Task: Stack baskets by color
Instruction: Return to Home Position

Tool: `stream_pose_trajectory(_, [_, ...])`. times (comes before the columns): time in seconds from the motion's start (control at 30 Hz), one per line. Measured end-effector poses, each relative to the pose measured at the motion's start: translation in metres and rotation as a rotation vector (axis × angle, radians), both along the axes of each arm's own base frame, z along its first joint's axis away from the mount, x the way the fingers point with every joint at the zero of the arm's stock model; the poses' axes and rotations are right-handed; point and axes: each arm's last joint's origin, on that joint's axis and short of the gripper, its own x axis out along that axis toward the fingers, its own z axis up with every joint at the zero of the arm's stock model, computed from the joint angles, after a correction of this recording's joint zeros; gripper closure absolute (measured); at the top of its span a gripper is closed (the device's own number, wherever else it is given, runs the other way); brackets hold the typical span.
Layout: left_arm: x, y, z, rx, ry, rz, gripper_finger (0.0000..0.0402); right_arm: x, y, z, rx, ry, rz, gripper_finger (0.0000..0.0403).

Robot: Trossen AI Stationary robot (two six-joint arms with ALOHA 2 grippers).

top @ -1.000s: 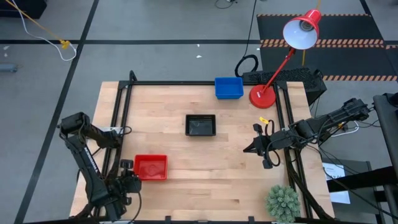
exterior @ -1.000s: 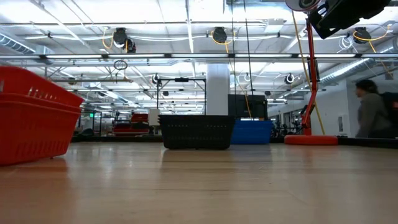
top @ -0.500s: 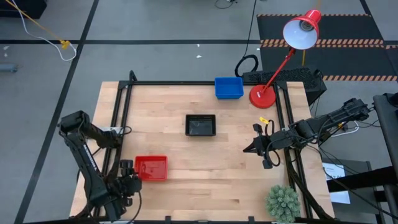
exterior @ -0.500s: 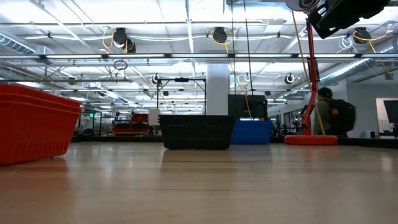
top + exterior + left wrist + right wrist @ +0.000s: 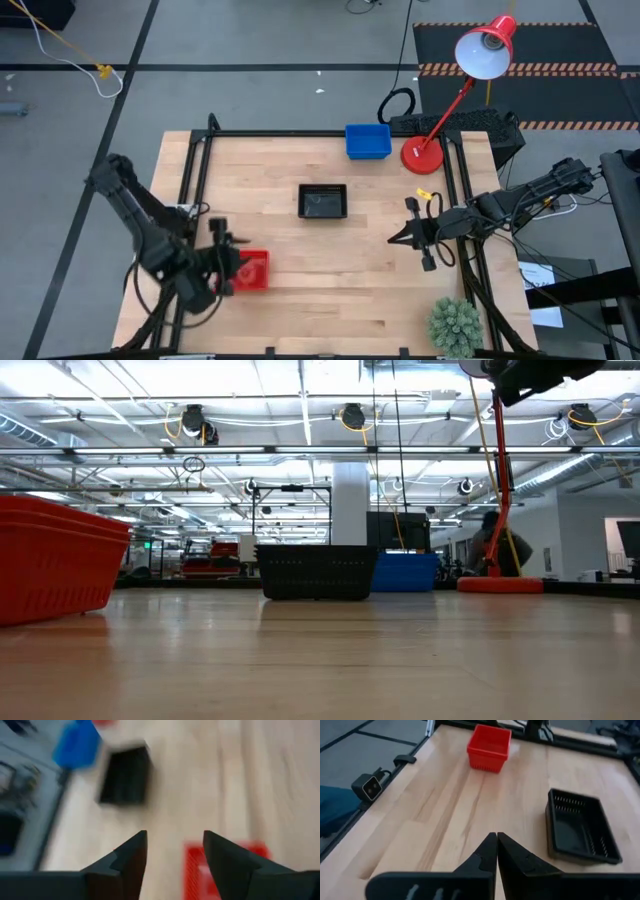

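Plastic lattice like this looks light, fairly stiff and a bit slick; I'd pinch one wall at the rim. The red baskets [image 5: 256,270] sit stacked at eight o'clock on the table [image 5: 330,290], the black baskets [image 5: 323,201] dead centre, the blue baskets [image 5: 368,141] at one o'clock. The left gripper [image 5: 175,834] hovers over the red stack's nine o'clock side, fingers spread, empty. The right gripper [image 5: 497,835] waits at three o'clock, pinched closed on nothing.

Wooden counter [image 5: 300,250]: red baskets [image 5: 256,271] by the left end effector [image 5: 224,263]; black baskets [image 5: 322,201], blue baskets [image 5: 368,141], lamp base [image 5: 422,156] farther off.
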Motion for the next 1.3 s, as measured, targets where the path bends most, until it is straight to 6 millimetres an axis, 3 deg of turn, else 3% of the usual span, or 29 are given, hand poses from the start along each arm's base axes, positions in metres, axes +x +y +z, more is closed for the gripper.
stream_pose_trajectory(0.3, [0.058, 0.06, 0.037, 0.145, -0.209, -0.005, 0.0317, 0.004, -0.002, 0.007, -0.14, -0.106, 0.071, 0.0397])
stream_pose_trajectory(0.47, [0.084, 0.094, 0.04, 0.129, -0.204, -0.034, 0.0385, 0.005, -0.009, 0.012, -0.217, -0.151, 0.068, 0.0402])
stream_pose_trajectory(0.6, [0.094, 0.112, 0.031, 0.09, -0.217, -0.076, 0.0393, 0.003, -0.017, 0.014, -0.235, -0.161, 0.038, 0.0402])
stream_pose_trajectory(0.9, [0.083, 0.146, -0.006, 0.099, -0.348, -0.107, 0.0395, -0.003, -0.031, -0.007, -0.272, -0.229, -0.022, 0.0402])
stream_pose_trajectory(1.3, [0.022, 0.179, -0.064, 0.029, -0.515, -0.098, 0.0391, -0.017, -0.048, -0.046, -0.262, -0.255, -0.126, 0.0403])
